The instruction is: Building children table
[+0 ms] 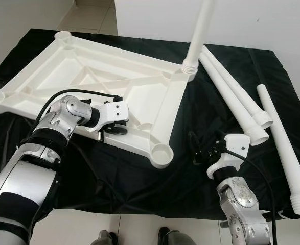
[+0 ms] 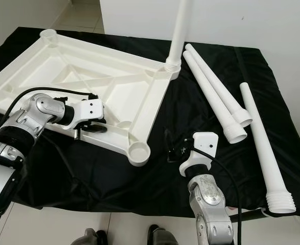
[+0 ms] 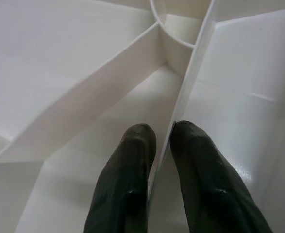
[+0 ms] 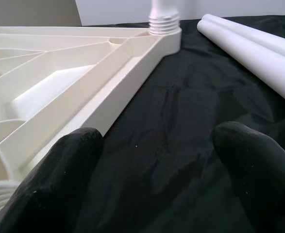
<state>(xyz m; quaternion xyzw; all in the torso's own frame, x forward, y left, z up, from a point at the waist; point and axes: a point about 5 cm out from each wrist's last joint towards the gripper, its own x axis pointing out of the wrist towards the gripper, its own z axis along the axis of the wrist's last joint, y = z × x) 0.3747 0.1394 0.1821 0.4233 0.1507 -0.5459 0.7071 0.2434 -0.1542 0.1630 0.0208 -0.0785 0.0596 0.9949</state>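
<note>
The white plastic table top [image 1: 47,66] lies upside down on a black cloth [image 1: 155,189], ribs facing up. One white leg [image 1: 200,35] stands upright in its far right corner socket. Three loose legs lie to the right: two side by side [image 1: 231,92] and one [image 1: 282,148] nearer the cloth's right edge. My left gripper [image 1: 113,130] is at the top's near rim, its two fingers [image 3: 127,165] shut on a thin rib of the underside. My right gripper [image 1: 203,153] hovers open over bare cloth just right of the empty near corner socket [image 1: 161,152], with nothing between its fingers [image 4: 59,170].
The cloth-covered surface ends close in front of me, with white tiled floor [image 1: 134,229] below. A pair of shoes [image 1: 167,236] shows at the bottom edge. A white wall [image 1: 252,20] rises behind the far side. Bare cloth lies between the table top and the loose legs.
</note>
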